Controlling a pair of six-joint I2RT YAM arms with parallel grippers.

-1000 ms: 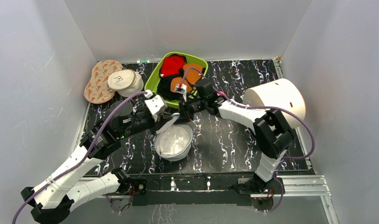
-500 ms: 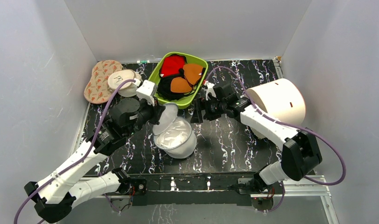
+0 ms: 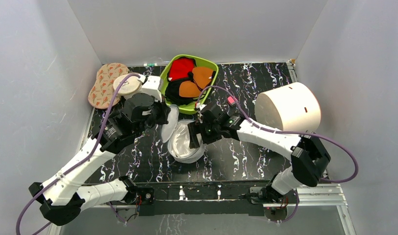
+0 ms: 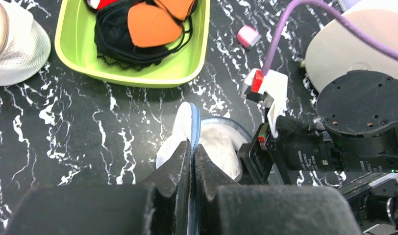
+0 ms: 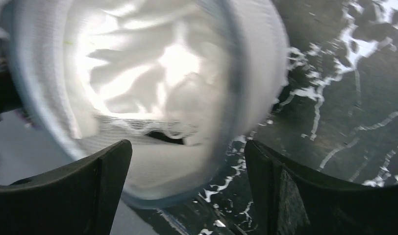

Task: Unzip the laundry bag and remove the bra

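The laundry bag (image 3: pixel 186 151) stands unzipped at the table's middle, its lid flap (image 3: pixel 170 122) lifted toward the back left. My left gripper (image 3: pixel 162 116) is shut on that flap. In the left wrist view its jaws (image 4: pixel 192 145) pinch the blue-grey zipper edge (image 4: pixel 195 121). Inside the bag lies the glossy white bra (image 5: pixel 138 73), also seen from above (image 3: pixel 181 142). My right gripper (image 3: pixel 193 136) hovers open at the bag's right rim. In the right wrist view its fingers (image 5: pixel 187 188) spread wide before the bag's mouth (image 5: pixel 246 98), touching nothing.
A green tray (image 3: pixel 208 65) of red, orange and black garments stands just behind the bag. A large white cylinder (image 3: pixel 287 107) sits at the right. A cream cap (image 3: pixel 126 84) and a patterned pad (image 3: pixel 101 86) lie back left. A small pink piece (image 3: pixel 231 100) lies behind my right arm.
My right gripper opened and swung from behind the bag down to its mouth. My left gripper drew the lid flap back and left, and the bag shifted slightly.
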